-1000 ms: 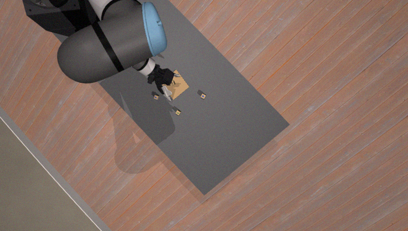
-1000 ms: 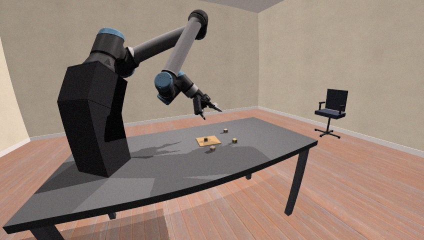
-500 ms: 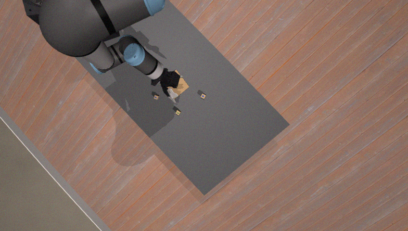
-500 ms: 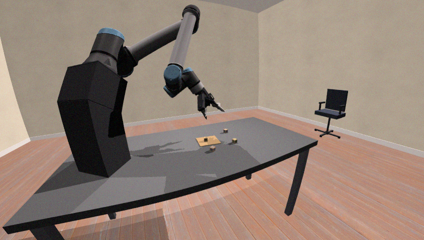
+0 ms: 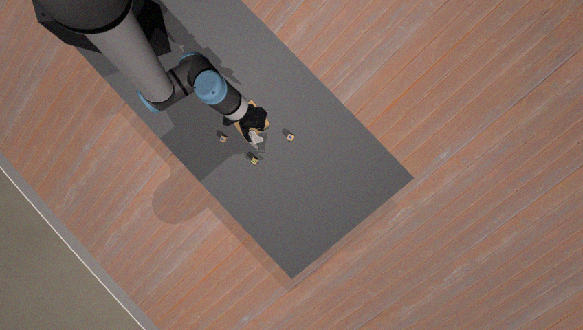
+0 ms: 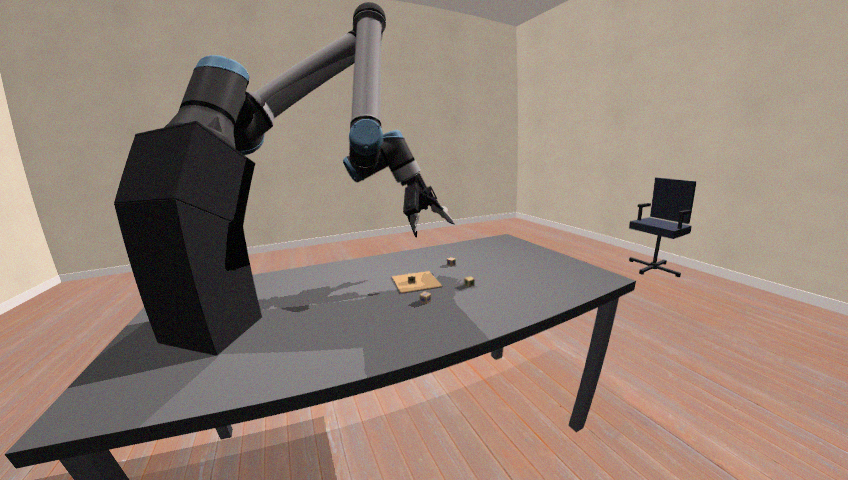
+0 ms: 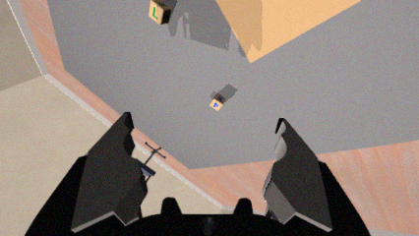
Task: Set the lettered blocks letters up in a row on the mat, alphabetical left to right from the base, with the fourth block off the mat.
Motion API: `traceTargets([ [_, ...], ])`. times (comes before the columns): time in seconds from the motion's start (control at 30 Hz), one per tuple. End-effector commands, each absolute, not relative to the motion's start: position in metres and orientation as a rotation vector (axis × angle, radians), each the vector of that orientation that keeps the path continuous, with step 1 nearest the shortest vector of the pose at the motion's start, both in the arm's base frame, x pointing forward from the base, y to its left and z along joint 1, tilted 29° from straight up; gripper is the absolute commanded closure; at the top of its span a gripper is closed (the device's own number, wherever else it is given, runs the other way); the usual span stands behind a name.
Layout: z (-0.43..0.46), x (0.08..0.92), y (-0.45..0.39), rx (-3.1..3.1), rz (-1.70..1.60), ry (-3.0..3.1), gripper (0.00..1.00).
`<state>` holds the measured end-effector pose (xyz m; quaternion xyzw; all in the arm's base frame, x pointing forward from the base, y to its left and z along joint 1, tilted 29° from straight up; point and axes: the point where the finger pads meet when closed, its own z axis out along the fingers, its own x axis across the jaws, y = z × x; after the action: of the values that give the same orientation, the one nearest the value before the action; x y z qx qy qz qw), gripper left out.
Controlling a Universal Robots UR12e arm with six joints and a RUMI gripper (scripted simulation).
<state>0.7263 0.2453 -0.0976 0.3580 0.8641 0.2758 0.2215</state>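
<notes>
Over the mat (image 5: 238,127) (image 6: 433,284) (image 7: 315,29), the gripper (image 5: 260,130) (image 6: 434,229) (image 7: 207,116) hangs high, with its two fingers wide apart and nothing between them. In the top view, three blocks lie off the mat, on the table (image 5: 319,175) (image 6: 535,267) (image 7: 320,103): a small block (image 5: 223,139) (image 6: 425,297) to the left, a green-marked block (image 5: 254,161) (image 6: 469,281) (image 7: 158,12) at the near side, and a blue-marked block (image 5: 289,137) (image 6: 451,261) (image 7: 216,104) to the right. The exterior view shows a dark block (image 6: 411,279) standing on the mat; its top I cannot read. So the row is not made, and I judge that the step in hand is to approach a first block, or to clear the dark one if it is the block without a letter on top. The next move probably calls for reading all the tops, then for lowering the open fingers straight around one block, aligned with its sides. The green sign looks like an L or a turned 7, and the blue one like an A or a 4; neither is certain at this size. The mark of the left block is too small for reading. No brand name is readable on the arm (image 5: 130,61) (image 6: 367,71).

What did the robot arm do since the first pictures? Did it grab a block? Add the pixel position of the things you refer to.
The black two-jaw gripper (image 5: 262,130) (image 6: 434,230) (image 7: 207,116) moved outward, away from the robot's base. It grabbed nothing and let go of nothing. The small wooden blocks (image 5: 254,161) (image 6: 469,281) (image 7: 216,105) and the flat tan mat (image 5: 239,127) (image 6: 416,287) (image 7: 305,25) stayed put.
</notes>
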Motion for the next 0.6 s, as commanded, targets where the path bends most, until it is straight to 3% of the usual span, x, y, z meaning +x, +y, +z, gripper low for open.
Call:
traceTargets([
  [0.0, -0.099, 0.734, 0.25, 0.998, 0.692, 2.477, 0.0],
  [0.57, -0.094, 0.756, 0.264, 1.001, 0.526, 2.664, 0.0],
])
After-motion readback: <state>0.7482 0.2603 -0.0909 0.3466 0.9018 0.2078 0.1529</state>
